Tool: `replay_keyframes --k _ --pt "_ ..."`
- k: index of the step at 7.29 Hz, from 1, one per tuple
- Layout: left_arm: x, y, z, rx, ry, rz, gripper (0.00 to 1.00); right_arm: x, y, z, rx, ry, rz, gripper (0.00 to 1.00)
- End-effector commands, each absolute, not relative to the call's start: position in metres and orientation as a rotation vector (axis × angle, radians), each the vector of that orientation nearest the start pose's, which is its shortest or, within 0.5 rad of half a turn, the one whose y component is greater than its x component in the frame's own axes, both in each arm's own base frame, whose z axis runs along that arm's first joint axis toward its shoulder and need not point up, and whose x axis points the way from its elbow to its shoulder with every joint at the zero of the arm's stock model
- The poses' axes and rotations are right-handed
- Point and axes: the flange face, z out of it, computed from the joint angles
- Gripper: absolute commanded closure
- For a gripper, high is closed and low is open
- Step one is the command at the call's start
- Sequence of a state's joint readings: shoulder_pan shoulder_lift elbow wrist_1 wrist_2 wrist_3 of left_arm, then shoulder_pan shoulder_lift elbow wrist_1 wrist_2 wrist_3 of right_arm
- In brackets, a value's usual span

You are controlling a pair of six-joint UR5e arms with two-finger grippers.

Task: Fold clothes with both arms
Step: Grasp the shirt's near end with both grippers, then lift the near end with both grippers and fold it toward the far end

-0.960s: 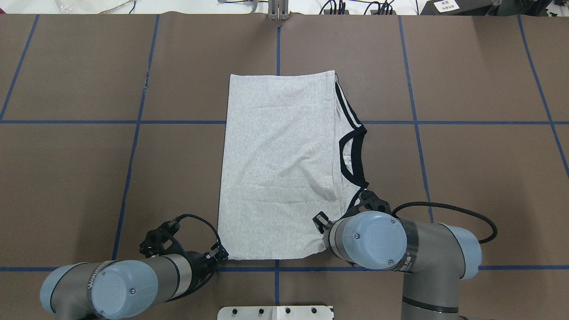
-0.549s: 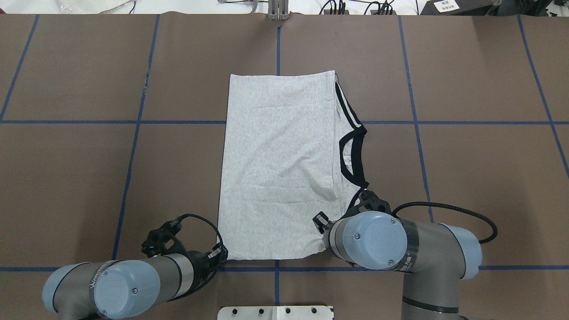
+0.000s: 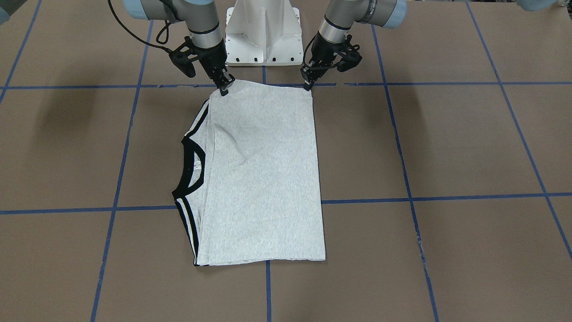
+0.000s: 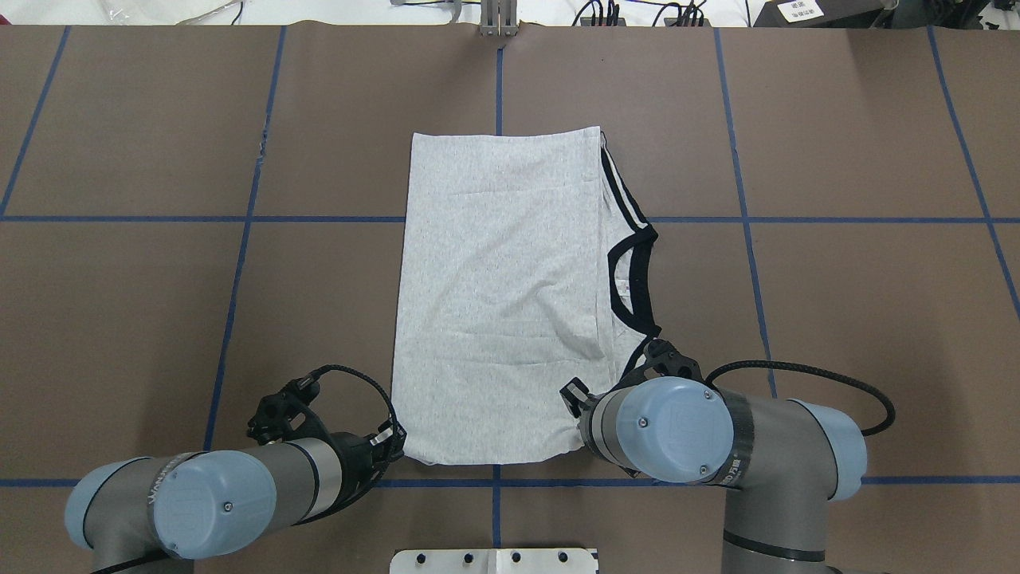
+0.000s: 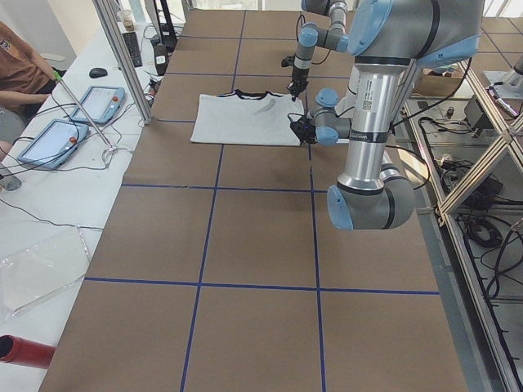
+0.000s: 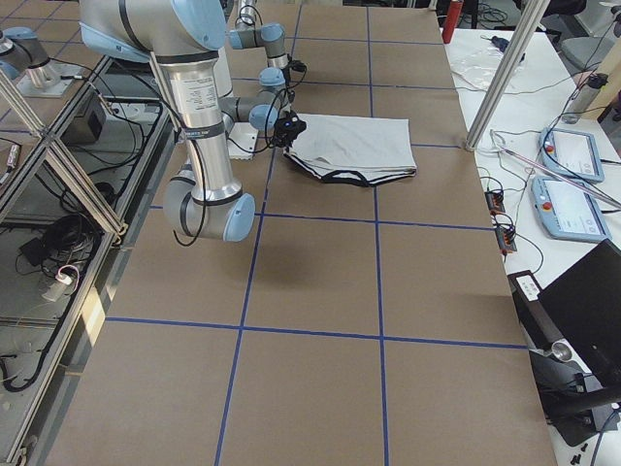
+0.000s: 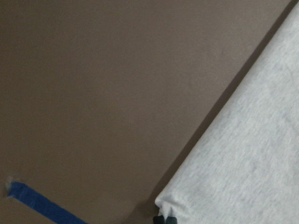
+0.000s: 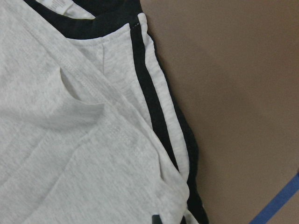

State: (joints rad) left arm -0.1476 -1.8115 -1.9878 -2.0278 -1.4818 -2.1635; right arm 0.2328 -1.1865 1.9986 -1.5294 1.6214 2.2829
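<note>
The grey T-shirt (image 4: pixel 494 295) lies flat on the brown table as a folded rectangle. Its black collar (image 4: pixel 629 279) and shoulder stripes peek out on the right side; the print is hidden. My left gripper (image 4: pixel 396 446) is shut on the shirt's near left corner, which the left wrist view shows pinched at the fingertips (image 7: pixel 164 218). My right gripper (image 3: pixel 223 89) is shut on the near right corner beside the striped shoulder (image 8: pixel 159 116). In the overhead view its wrist covers it. Both corners sit at or just above the table.
The white pedestal base (image 3: pixel 263 31) stands right behind the two grippers. Blue tape lines (image 4: pixel 239 219) cross the brown table. Beyond the table's far end lie tablets (image 5: pixel 98 102) and cables, with a person's arm (image 5: pixel 20 69) nearby.
My left arm has shifted slightly and drawn the near left corner a little inward and up. The right arm and the rest of the shirt have barely moved.
</note>
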Motion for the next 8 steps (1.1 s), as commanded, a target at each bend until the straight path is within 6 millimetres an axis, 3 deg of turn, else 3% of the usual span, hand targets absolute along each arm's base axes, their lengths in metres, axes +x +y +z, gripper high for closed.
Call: replay_keyframes --k 1,3,4,5,6,8 --pt "0.490 -0.204 0.254 -0.198 1.158 -0.691 1.00 -0.512 -0.253 0.254 -0.264 -0.871 0.861 1.00" --pt "0.451 -0.155 0.199 -0.308 1.203 -0.654 1.00 -0.482 -0.233 0.255 -0.334 -0.874 0.820 1.00" --pt "0.442 -0.136 0.186 -0.363 1.187 -0.662 1.00 -0.462 -0.223 0.237 -0.398 -0.910 0.875 1.00" --pt "0.425 -0.141 0.170 -0.369 1.220 -0.668 1.00 -0.440 -0.218 0.213 -0.424 -0.970 0.882 1.00" --pt "0.420 -0.164 0.170 -0.324 1.220 -0.691 1.00 -0.432 -0.227 0.202 -0.423 -0.999 0.895 1.00" --pt "0.397 -0.226 0.144 -0.157 1.296 -0.634 1.00 -0.420 -0.270 0.207 -0.368 -1.003 0.966 1.00"
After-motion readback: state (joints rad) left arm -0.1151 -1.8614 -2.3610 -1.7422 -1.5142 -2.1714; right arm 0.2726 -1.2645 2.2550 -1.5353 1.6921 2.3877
